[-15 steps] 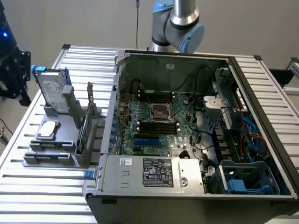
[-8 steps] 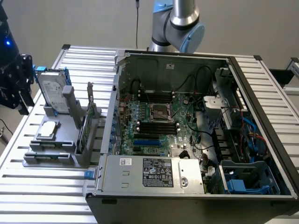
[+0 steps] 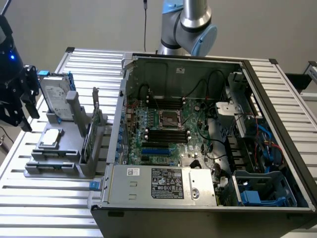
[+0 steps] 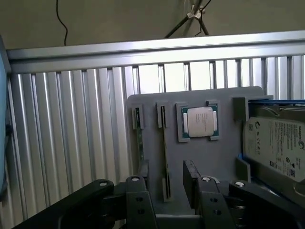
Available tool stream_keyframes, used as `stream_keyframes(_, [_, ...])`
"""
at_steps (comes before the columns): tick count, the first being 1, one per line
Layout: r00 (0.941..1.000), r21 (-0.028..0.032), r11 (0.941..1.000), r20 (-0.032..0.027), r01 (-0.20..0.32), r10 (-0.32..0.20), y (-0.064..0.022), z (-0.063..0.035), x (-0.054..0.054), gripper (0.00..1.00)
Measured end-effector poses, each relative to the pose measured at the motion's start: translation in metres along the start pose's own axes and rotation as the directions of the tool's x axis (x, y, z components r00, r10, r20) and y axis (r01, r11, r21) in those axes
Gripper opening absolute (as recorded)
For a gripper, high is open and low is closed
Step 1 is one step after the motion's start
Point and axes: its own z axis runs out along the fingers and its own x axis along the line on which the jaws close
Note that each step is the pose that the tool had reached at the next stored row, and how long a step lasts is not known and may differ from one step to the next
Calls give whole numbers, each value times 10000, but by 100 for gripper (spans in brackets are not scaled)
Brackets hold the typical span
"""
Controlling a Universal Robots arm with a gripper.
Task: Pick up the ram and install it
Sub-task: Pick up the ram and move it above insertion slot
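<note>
the exterior view looks down from high and well back on the grey holder (image 3: 53,159) beside the computer case (image 3: 163,64). the wrist view slants down past the jaws, close above the holder (image 4: 224,157), which both share.

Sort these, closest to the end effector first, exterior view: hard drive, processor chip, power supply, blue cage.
From the end effector:
1. Hard drive and processor chip, exterior view's left: too close to call.
2. Power supply, case front.
3. Blue cage, exterior view's right.
</note>
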Motion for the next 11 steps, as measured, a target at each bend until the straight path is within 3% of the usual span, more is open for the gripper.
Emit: stream_keyframes(11, [9993, 3, 9993, -12, 368, -368, -86, 198, 67, 42])
